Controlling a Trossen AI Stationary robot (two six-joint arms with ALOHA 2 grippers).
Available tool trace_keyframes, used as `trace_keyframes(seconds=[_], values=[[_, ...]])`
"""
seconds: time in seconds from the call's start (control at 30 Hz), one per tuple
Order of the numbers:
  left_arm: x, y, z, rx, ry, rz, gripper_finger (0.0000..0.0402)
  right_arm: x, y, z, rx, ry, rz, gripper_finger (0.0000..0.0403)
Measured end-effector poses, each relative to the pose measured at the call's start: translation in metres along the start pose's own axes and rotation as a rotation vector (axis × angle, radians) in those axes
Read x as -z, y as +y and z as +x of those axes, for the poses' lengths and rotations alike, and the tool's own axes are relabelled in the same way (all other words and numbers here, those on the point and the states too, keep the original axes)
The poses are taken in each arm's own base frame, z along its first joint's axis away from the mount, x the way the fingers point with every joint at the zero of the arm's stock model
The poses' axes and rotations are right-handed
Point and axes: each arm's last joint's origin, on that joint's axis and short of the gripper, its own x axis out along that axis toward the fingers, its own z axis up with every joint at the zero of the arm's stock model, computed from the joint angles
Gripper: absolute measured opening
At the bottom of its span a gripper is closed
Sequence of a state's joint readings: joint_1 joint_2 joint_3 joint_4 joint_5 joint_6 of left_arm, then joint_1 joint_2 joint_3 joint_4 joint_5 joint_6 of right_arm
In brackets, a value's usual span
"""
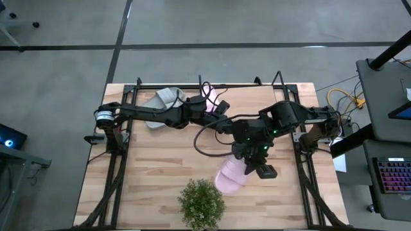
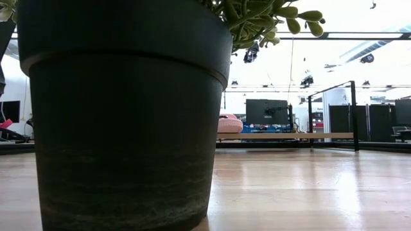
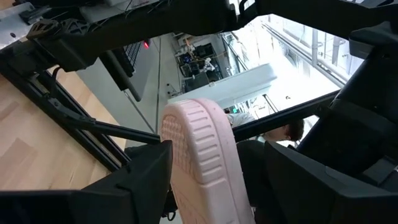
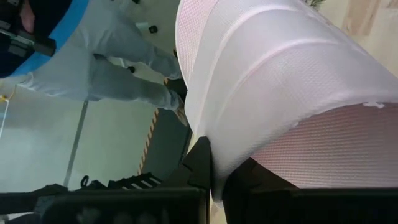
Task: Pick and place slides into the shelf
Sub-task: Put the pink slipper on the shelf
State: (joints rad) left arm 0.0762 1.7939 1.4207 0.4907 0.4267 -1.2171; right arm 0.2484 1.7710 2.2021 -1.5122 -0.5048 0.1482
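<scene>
One pale pink slide [image 1: 208, 101] [image 2: 229, 124] sits on the shelf [image 2: 289, 135] at the table's far edge, with a grey slide [image 1: 164, 99] to its left. My left gripper [image 1: 217, 106] [image 3: 214, 155] reaches level to a second pink one, and its fingers stand on either side of it. The ridged sole [image 3: 205, 143] faces the left wrist camera. My right gripper [image 1: 247, 163] is shut on this second pink slide [image 1: 230, 178] [image 4: 280, 81], raised over the table's near middle, just behind the plant. My left gripper has one finger [image 3: 146, 177] against the long side edge of the slide's sole [image 3: 169, 149]. A narrow dark gap shows at the other finger, and I cannot tell whether that one touches. The fingers come level from the table's left. My right gripper pinches the edge of the slide's wide mesh strap [image 4: 214, 158] between its two fingers, slanting down from above. The slide hangs below the fingers, clear of the table.
A potted plant [image 1: 201, 204] [image 2: 122, 115] stands at the table's near edge and fills the left half of the low view. A black cable [image 1: 202, 144] loops over mid-table. A person's legs [image 4: 124, 56] show beyond the table. A desk with a keyboard [image 1: 392, 173] stands to the right.
</scene>
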Motion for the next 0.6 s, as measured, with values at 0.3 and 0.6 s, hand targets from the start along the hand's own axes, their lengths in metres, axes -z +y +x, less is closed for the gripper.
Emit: trace_keyframes(seconds=[0.3,0.6], values=[[0.0003,0.0004,0.0000,-0.003,-0.007,-0.006,0.0237,0.0010,-0.0003,0.0000,0.003,0.010,-0.005,0.0008],[0.0014,0.0081,0.0039,-0.003,-0.010,-0.028,0.0237,0.0028,-0.0022,0.0027,0.014,0.045,0.008,0.0008]])
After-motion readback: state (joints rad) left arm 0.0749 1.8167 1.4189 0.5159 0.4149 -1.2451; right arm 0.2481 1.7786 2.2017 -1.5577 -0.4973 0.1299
